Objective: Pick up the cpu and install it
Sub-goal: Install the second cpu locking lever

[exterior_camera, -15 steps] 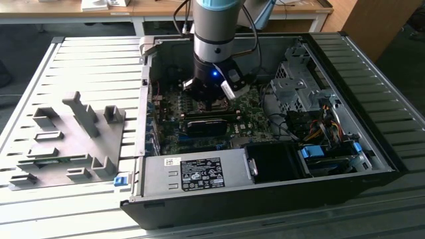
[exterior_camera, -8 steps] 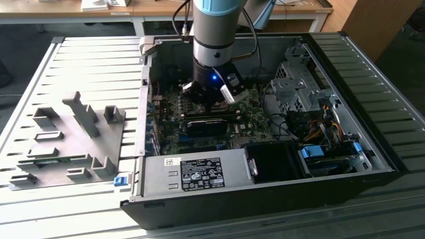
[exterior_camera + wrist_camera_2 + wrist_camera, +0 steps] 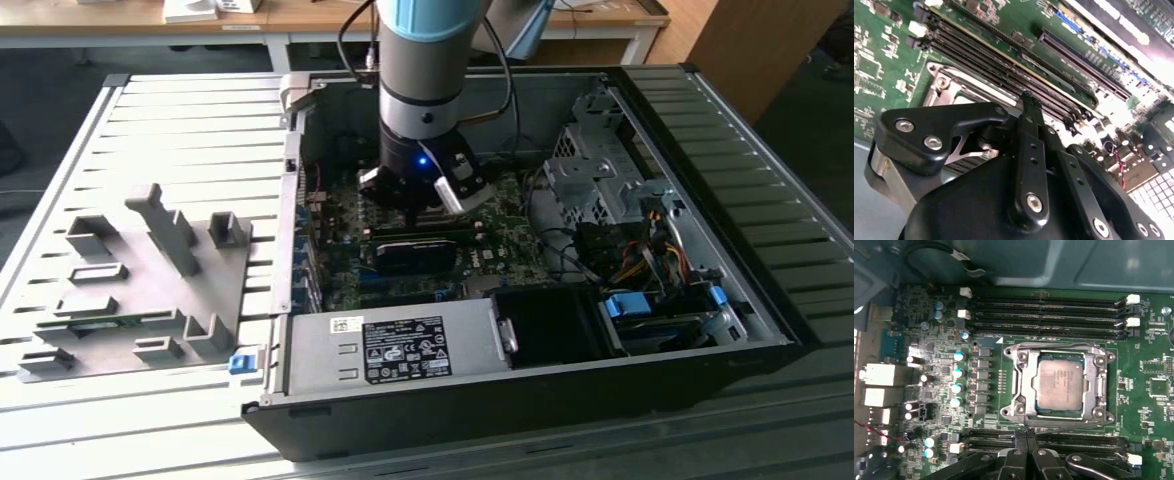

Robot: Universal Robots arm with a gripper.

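Observation:
The cpu (image 3: 1060, 385), a small square chip with a silver-grey metal top, lies flat inside the metal socket frame (image 3: 1021, 385) on the green motherboard (image 3: 1149, 360). My gripper (image 3: 1024, 433) hovers just off one edge of the socket, over the memory slots beside it, with its two black fingers pressed together and nothing between them. The second wrist view has the gripper (image 3: 1029, 100) just beyond a corner of the socket frame (image 3: 946, 82). In the exterior view the gripper (image 3: 420, 215) hangs low inside the open computer case (image 3: 747, 330), and the arm hides the cpu.
Memory slots (image 3: 1044, 315) run along both sides of the socket. A power supply (image 3: 387, 350) and drive cages (image 3: 601, 170) crowd the case around the arm. A grey fixture plate with blocks (image 3: 134, 290) lies on the table at the exterior view's left.

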